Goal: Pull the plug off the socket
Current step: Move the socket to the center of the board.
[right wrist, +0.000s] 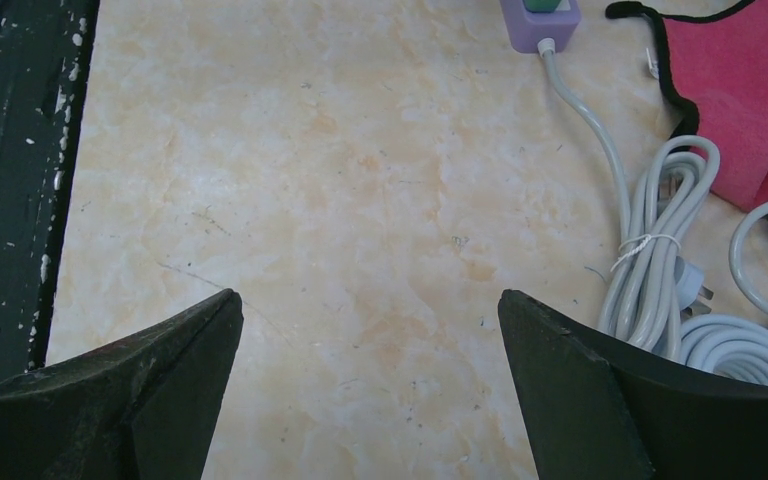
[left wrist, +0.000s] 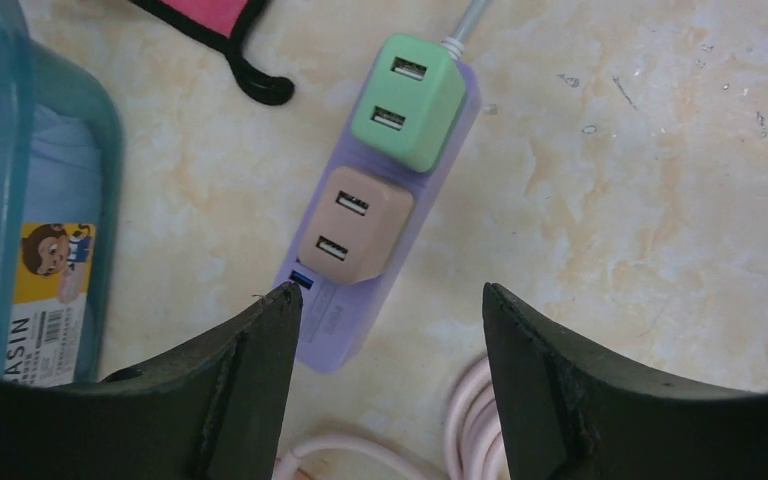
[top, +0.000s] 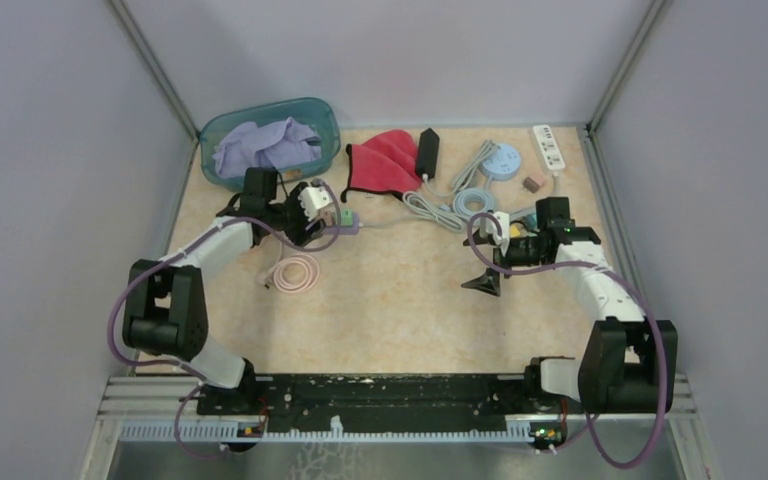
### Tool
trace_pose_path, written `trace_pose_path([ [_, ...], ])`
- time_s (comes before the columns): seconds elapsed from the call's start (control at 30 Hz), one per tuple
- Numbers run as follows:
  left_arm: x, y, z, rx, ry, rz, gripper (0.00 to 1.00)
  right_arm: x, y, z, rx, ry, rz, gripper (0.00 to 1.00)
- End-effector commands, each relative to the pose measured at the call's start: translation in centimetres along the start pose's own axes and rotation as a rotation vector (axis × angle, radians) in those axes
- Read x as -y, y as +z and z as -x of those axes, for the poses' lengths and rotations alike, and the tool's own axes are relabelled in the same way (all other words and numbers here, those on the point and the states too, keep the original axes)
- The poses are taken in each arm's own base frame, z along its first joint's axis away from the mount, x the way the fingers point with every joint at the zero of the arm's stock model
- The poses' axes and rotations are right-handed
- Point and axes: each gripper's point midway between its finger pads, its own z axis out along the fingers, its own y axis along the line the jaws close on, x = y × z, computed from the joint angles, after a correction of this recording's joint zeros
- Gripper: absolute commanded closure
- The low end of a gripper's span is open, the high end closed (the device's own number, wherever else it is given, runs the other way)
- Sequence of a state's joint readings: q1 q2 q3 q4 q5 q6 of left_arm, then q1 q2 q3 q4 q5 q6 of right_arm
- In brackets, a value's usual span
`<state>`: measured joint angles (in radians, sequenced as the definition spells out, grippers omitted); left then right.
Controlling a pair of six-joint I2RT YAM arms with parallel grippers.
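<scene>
Well right of the purple power strip (left wrist: 338, 335), the right gripper (right wrist: 368, 300) hangs with jaws wide and empty, the left gripper (left wrist: 390, 295) hovers open-jawed at the strip's near end, and a tan plug (left wrist: 355, 225), then a green plug (left wrist: 407, 100), sit plugged into the strip.

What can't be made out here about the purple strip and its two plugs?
- Top view: purple strip mostly hidden by the left arm.
- Right wrist view: strip cut off by the top edge.
- Left wrist view: beige plug and green plug prongs hidden inside strip.
</scene>
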<state>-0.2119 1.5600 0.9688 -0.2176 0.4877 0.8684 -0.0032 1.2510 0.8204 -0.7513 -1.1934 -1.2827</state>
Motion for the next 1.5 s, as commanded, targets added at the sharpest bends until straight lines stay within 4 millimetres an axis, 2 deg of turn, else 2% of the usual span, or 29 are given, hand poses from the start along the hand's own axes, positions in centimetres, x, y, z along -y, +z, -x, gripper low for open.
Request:
trace_pose_path([
  [0.0, -1.0, -0.4, 1.7, 0.124, 0.085, -0.039, 0.28, 1.0, -0.3, 1.6, 0.034, -0.077, -0.004, 0.01],
  [0.1, -0.9, 0.1, 1.3, 0.172, 0.152, -0.076, 0.31, 1.0, -0.3, 1.4, 0.031, -0.077, -0.005, 0.01],
  [0.3, -1.1, 2.0, 1.0, 0.185, 0.137, -0.188, 0.41, 1.0, -0.2, 1.3, 0.028, -0.079, -0.009, 0.01],
  [0.43, -1.2, 3.1, 0.3, 0.176, 0.125, -0.212, 0.43, 1.0, -0.2, 1.1, 0.028, -0.073, -0.009, 0.01],
  [0.63, -0.7, 3.7, -0.1, 0.191, 0.142, -0.233, 0.43, 1.0, -0.1, 1.1, 0.030, -0.071, -0.010, 0.01],
  [0.73, -0.2, 3.9, 0.1, 0.220, 0.152, -0.258, 0.50, 0.9, -0.1, 1.0, 0.031, -0.069, -0.009, 0.01],
  [0.87, 1.0, 3.9, 0.5, 0.251, 0.153, -0.303, 0.68, 0.9, -0.1, 0.9, 0.031, -0.069, -0.011, 0.01],
  [1.0, 3.1, 3.5, 0.9, 0.261, 0.132, -0.342, 0.89, 0.9, -0.1, 1.0, 0.031, -0.074, -0.014, 0.01],
  [1.07, 4.4, 3.3, 1.8, 0.271, 0.121, -0.365, 0.95, 0.8, -0.1, 1.0, 0.035, -0.075, -0.013, 0.01],
  [1.13, 6.1, 3.2, 3.1, 0.268, 0.125, -0.382, 0.96, 0.7, 0.0, 1.1, 0.039, -0.076, -0.010, 0.01],
  [1.23, 9.8, 3.4, 4.7, 0.263, 0.127, -0.438, 0.98, 0.5, 0.0, 1.2, 0.041, -0.082, -0.006, 0.01],
  [1.47, 15.9, 3.0, 7.3, 0.240, -0.055, -0.521, 1.00, 0.3, 0.4, 1.3, 0.048, -0.092, 0.000, 0.01],
])
